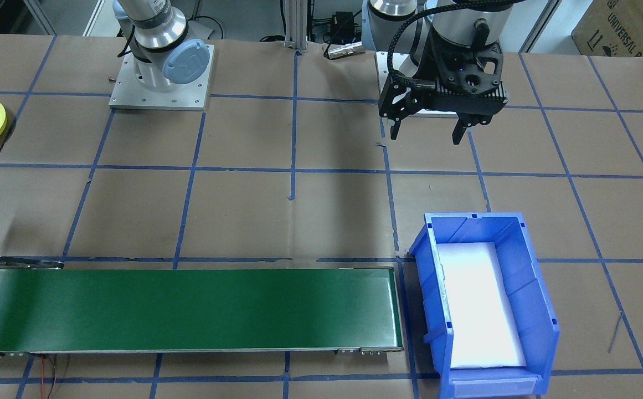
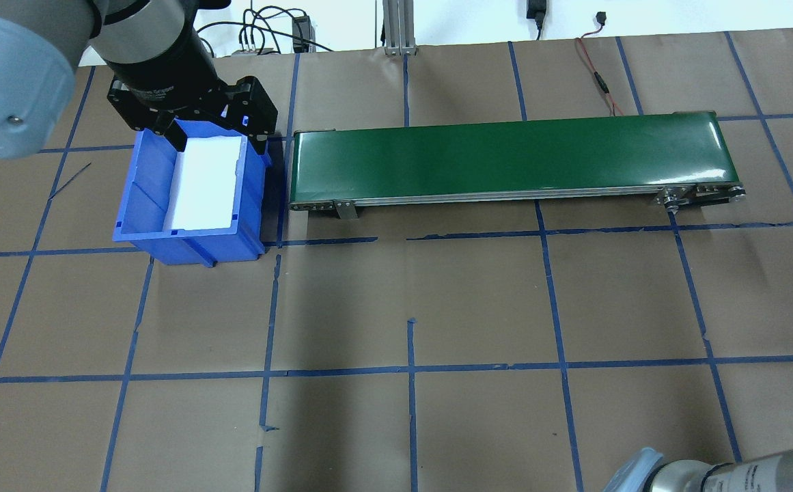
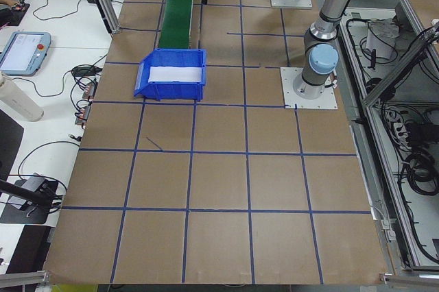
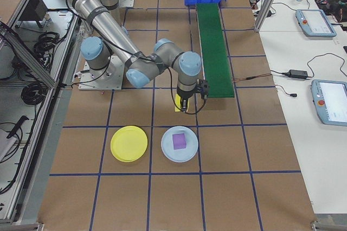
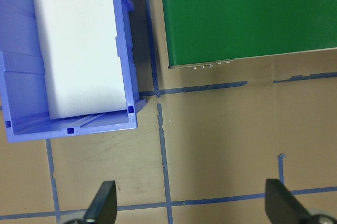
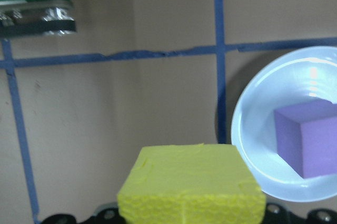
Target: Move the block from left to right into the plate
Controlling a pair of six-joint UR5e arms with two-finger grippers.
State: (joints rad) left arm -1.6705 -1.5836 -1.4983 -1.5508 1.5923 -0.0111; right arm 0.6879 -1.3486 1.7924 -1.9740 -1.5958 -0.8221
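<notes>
The green conveyor [image 4: 214,46] ends near the yellow plate [image 4: 129,143], which lies beside the pale blue plate [image 4: 179,143]. The right hand [image 4: 185,106] grips the yellow block [image 6: 190,184]; it should carry it over the yellow plate's middle before releasing. The left hand [image 1: 432,128] hangs wide, empty.

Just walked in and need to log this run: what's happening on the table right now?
The right gripper holds a yellow block above the table, near the end of the green conveyor. Close by sit an empty yellow plate and a light blue plate with a purple block already in it. The left gripper hangs open over bare table near the blue bin, holding nothing. The yellow block is not yet on a plate.
</notes>
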